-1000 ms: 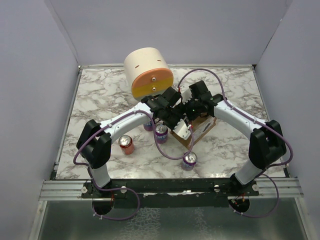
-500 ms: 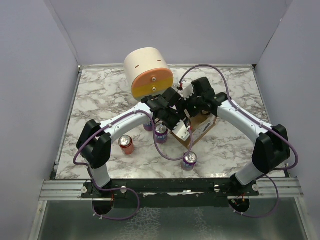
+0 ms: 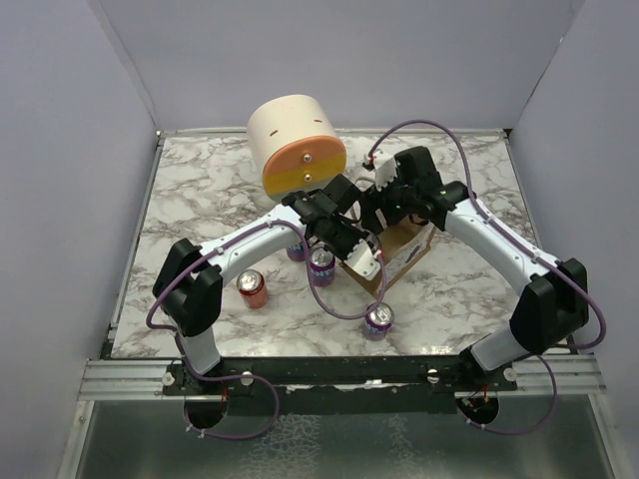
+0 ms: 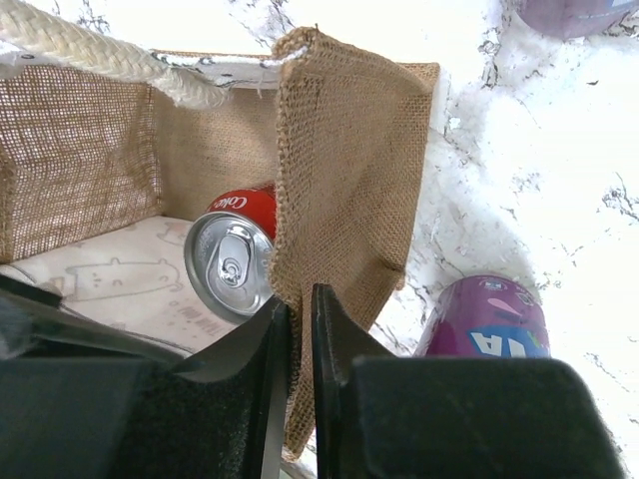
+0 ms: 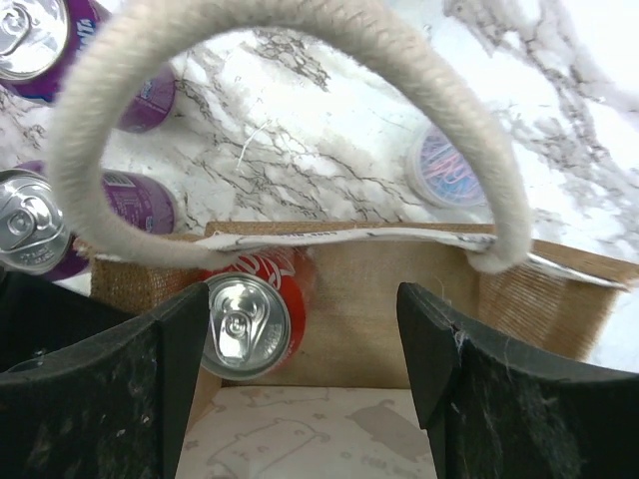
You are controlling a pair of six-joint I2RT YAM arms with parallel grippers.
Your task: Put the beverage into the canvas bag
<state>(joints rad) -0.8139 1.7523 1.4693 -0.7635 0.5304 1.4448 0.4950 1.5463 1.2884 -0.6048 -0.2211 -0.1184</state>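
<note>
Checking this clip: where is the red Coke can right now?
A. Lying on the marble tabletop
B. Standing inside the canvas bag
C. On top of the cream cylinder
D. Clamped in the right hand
B: both wrist views show the red Coke can standing top-up on the floor of the canvas bag, with burlap walls around it.

place: robot lab cell | signs: plain grey walls [image 3: 70, 200], marble-print table [image 3: 200, 190], arms [image 3: 250, 238] bolted to rail [image 3: 130, 377]

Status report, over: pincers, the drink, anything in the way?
Left pincer nipping the bag wall. Right pincer open above it. Red can inside. Rope handle arches before right pincer.
</note>
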